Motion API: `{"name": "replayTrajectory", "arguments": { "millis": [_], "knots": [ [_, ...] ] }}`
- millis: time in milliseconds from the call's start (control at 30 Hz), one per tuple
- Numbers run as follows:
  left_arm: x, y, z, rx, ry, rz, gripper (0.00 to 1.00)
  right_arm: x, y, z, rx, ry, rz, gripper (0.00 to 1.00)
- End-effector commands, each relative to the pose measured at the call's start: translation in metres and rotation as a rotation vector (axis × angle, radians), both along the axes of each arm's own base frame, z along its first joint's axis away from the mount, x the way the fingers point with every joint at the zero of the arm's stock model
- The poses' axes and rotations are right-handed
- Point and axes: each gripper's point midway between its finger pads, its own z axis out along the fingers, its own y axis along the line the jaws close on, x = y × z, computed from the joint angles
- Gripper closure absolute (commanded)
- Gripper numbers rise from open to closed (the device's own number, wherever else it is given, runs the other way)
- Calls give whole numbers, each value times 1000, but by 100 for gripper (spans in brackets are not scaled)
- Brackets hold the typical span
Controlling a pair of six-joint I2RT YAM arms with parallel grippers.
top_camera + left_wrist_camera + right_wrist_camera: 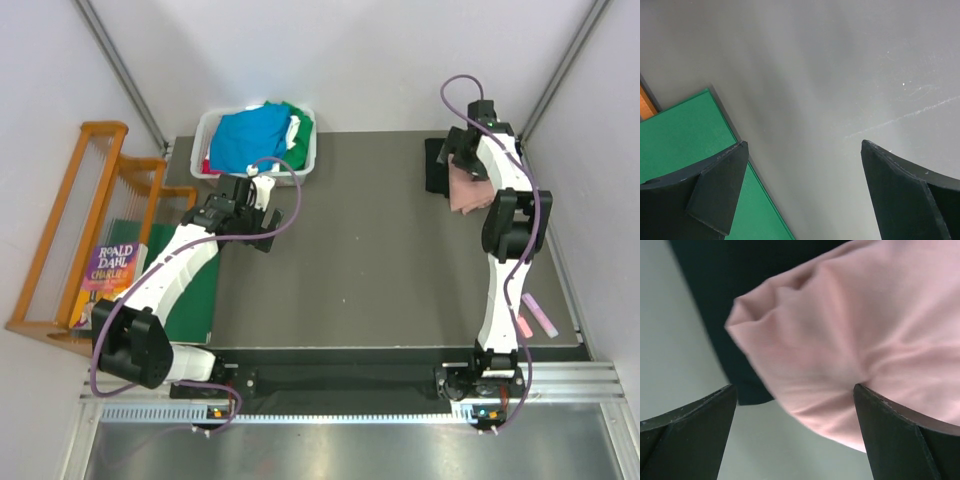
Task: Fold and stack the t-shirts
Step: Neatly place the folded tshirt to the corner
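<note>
Left gripper (805, 145): jaws wide, nothing held, above bare table (380, 250) beside green board (685, 135). Right gripper (795, 390): jaws wide, nothing held, over pink shirt (850, 330) lying on black shirt (740, 290), table's 1 o'clock. Other shirts (250, 138) heaped in bin (212, 130), 11 o'clock.

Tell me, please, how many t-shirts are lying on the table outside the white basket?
2: a dusty-pink t-shirt at the far right corner of the table, lying partly over a black t-shirt. More may be hidden beneath them.
</note>
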Motion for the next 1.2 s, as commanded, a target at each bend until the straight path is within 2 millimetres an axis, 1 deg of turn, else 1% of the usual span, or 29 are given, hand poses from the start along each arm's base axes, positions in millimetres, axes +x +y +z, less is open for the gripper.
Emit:
{"name": "replayTrajectory", "arguments": {
  "millis": [0, 67, 100, 167, 200, 233, 267, 300, 333, 367, 400, 467, 567, 600, 667, 700, 767, 800, 867, 900, 1000, 1067, 1133, 1167],
  "knots": [
    [6, -3, 7, -19, -31, -12, 2, -4, -30, 26, -195, -21, -73, 0],
    [5, -3, 8, -21, -30, -11, 2, -5, -33, 24, -213, -15, -79, 0],
    [3, -3, 8, -21, -29, -11, 2, -5, -34, 23, -215, -12, -78, 2],
    [3, -1, 8, -13, -36, -13, 1, -5, -34, 15, -217, 4, -75, 13],
    [1, 0, 8, -11, -36, -14, 1, -5, -34, 12, -217, 11, -74, 29],
    [1, 0, 9, -8, -40, -15, 1, -5, -34, 8, -219, 18, -73, 35],
    [0, 0, 8, -6, -39, -23, 1, -5, -33, 7, -216, 19, -72, 40],
    [-2, 1, 8, -5, -39, -24, 1, -5, -33, 4, -212, 25, -69, 39],
    [-2, 1, 7, -4, -40, -27, 1, -5, -32, 3, -210, 26, -64, 35],
    [-3, 1, 7, -4, -40, -30, 1, -3, -31, 3, -205, 21, -67, 30],
    [-4, 1, 6, -3, -35, -32, 1, -3, -30, 4, -202, 19, -65, 21],
    [-4, 1, 6, -2, -32, -34, 1, 0, -30, 6, -196, 12, -64, 13],
    [-4, 1, 4, -2, -27, -33, 1, 6, -26, 8, -175, -3, -52, 12],
    [-6, -4, 3, -22, -20, -52, 1, 10, -25, 8, -173, -11, -51, 15],
    [-6, -5, 2, -26, -14, -53, 2, 13, -21, 7, -159, -9, -42, 19],
    [-7, -5, 1, -25, -10, -53, 2, 16, -20, 6, -147, -12, -40, 27],
    [-9, -5, 0, -27, -8, -55, 2, 20, -17, 3, -128, -19, -36, 38],
    [-9, -5, -1, -28, -2, -57, 2, 21, -15, 1, -117, -20, -33, 53],
    [-11, -5, -4, -26, 5, -54, 2, 22, -14, 0, -108, -26, -38, 69],
    [-11, -4, -4, -25, 5, -53, 2, 23, -12, -3, -103, -21, -34, 81],
    [-12, -4, -5, -23, 6, -52, 2, 23, -13, -6, -97, -19, -39, 100],
    [-12, -3, -5, -22, 5, -54, 2, 26, -11, -4, -72, -33, -40, 100],
    [-12, -4, -6, -22, 9, -55, 2, 33, -9, 9, -4, -84, -58, 100],
    [-13, -4, -7, -26, 11, -54, 2, 37, -13, 16, 29, -111, -70, 100]
  ]
}}
